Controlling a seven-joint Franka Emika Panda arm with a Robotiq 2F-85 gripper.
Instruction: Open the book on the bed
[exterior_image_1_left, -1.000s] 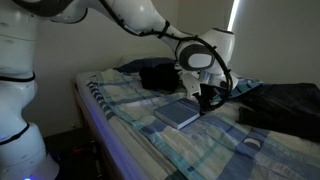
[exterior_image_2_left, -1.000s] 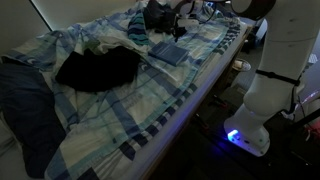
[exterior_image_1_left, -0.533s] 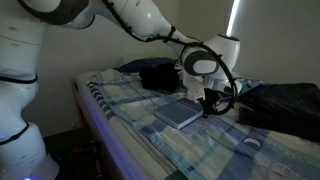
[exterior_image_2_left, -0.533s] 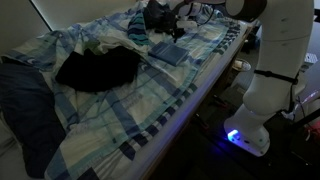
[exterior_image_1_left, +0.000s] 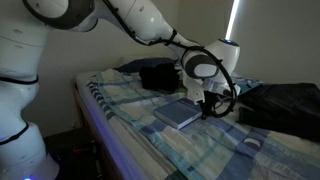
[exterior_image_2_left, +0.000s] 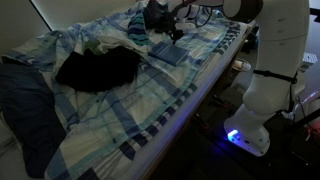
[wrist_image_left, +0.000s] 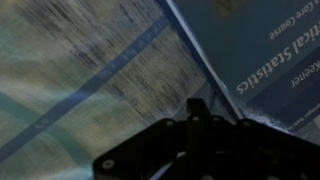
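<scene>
Book (exterior_image_1_left: 180, 112) lies closed on the bed (exterior_image_1_left: 118, 108) near its robot-side long edge; with your gripper (wrist_image_left: 195, 102) pinched together, empty, just off the cover's edge, hook only the cover's lip and swing it slowly toward the spine.

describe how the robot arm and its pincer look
White, glossy, rounded arm segments with dark joint bands; a round white wrist with a black ring. The pincer is black and angular, with a black cable looping beside it.
</scene>
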